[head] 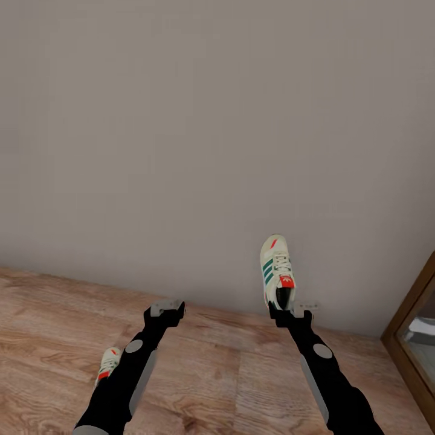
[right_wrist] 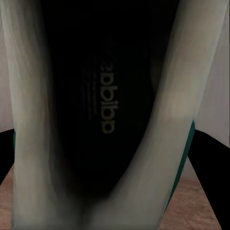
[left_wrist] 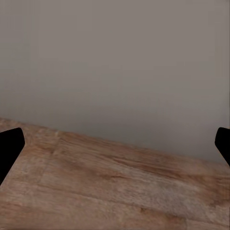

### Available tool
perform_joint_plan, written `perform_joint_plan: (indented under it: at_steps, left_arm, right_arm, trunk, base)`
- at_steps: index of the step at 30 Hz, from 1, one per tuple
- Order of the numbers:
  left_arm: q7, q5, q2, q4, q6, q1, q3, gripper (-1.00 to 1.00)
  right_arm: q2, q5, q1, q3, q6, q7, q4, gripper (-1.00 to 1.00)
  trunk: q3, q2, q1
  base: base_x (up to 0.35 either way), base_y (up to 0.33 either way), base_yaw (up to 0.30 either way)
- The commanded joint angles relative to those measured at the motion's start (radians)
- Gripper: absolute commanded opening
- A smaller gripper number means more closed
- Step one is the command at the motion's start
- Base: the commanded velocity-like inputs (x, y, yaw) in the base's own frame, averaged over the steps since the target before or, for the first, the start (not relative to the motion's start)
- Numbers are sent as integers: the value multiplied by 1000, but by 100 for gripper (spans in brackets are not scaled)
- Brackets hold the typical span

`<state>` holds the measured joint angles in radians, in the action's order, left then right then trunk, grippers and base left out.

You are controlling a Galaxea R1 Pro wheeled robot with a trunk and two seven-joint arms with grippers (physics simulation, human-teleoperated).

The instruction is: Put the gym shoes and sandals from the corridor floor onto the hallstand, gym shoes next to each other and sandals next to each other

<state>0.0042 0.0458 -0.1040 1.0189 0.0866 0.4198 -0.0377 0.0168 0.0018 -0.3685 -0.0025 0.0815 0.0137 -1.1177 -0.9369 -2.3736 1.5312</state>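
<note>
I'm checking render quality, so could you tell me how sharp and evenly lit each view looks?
Head view: flat, even light, gym shoe crisp in the right gripper. Left wrist view: soft, slightly blurred corridor floor. Right wrist view: shoe's dark interior very close, smeared, lettering fuzzy.

Head camera facing wall (head: pixel 181 121), wrist cameras low, sharing floor (left_wrist: pixel 115 191)

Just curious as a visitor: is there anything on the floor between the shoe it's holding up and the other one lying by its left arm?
Head view: only the left arm crosses bare floor.
</note>
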Motion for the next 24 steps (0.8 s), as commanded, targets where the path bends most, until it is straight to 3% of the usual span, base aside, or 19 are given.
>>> perform_joint_plan:
  at_steps: [1,24]
  left_arm:
    - [0,5,0,1,5,0,-1,100]
    - [0,5,0,1,5,0,-1,100]
  right_arm:
    - [0,0,0,-1,6,2,-2,-100]
    - [0,0,0,-1,6,2,-2,-100]
  trunk:
    - [0,0,0]
    - [13,0,0]
  base:
    - [0,-17,291]
    - [0,-1,291]
